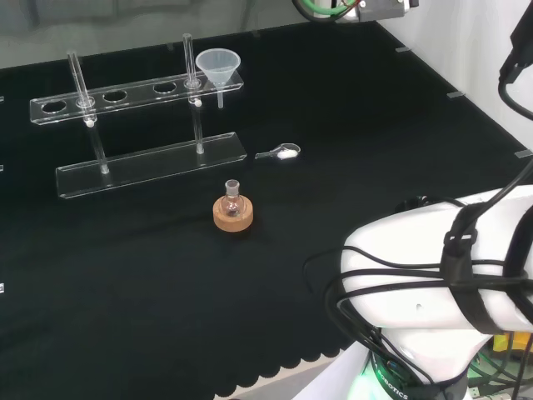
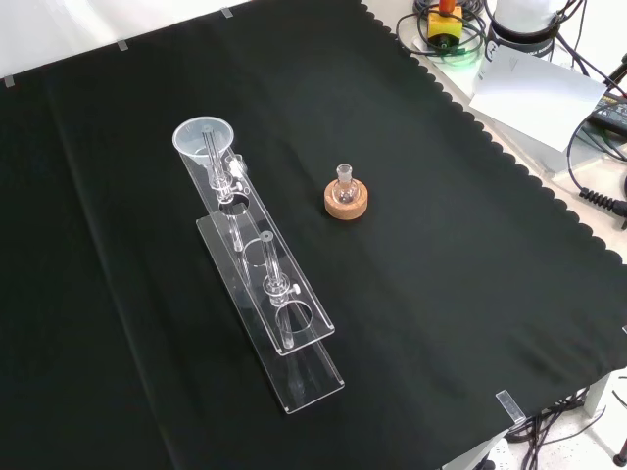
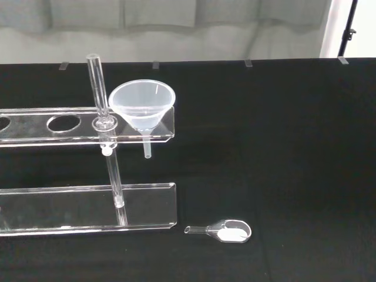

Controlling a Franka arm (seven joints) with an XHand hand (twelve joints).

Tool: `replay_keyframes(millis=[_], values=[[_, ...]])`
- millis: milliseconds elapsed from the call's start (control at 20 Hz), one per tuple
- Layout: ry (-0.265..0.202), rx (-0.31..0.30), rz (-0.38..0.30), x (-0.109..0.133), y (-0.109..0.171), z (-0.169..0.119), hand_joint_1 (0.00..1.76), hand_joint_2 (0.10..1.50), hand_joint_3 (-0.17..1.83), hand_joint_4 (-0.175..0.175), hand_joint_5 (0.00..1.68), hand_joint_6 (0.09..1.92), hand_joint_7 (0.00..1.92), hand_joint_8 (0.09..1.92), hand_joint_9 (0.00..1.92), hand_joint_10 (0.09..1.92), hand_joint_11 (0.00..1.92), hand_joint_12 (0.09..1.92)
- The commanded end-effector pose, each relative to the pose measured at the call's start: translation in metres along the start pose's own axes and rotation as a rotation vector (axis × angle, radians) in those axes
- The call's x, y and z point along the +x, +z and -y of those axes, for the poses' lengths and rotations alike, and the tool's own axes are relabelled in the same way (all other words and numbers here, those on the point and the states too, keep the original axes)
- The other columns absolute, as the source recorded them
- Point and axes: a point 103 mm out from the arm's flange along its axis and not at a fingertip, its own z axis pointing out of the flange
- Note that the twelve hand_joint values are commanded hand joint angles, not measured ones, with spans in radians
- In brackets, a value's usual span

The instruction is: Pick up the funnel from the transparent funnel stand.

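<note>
The funnel (image 1: 218, 65) sat upright in the end hole of the transparent funnel stand (image 1: 125, 94), at that rack's right end in the head view, its cone resting on the top plate and its stem hanging straight down through it. The wrist view looked at it from well back and above, so the reach would likely run forward across the small scoop (image 3: 226, 231). How the hand's fingers stood could not be told, and the clear rack's edges were hard to trace.

Even bright light, soft shadows — sharp
</note>
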Motion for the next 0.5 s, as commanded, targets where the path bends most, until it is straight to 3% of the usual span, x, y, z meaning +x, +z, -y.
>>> replay_keyframes(millis=[50, 500], values=[[0.036, 0.009, -0.003, 0.0, 0.013, -0.016, 0.0, 1.23, 0.38, -0.018, 0.31, 0.09, 0.0, 0.48, 0.16, 0.62, 0.01, 1.35], [0.054, 0.047, -0.024, -0.014, 0.038, -0.064, 0.0, 1.23, 0.36, -0.02, 0.32, 0.09, 0.01, 0.49, 0.17, 0.63, 0.01, 1.36]])
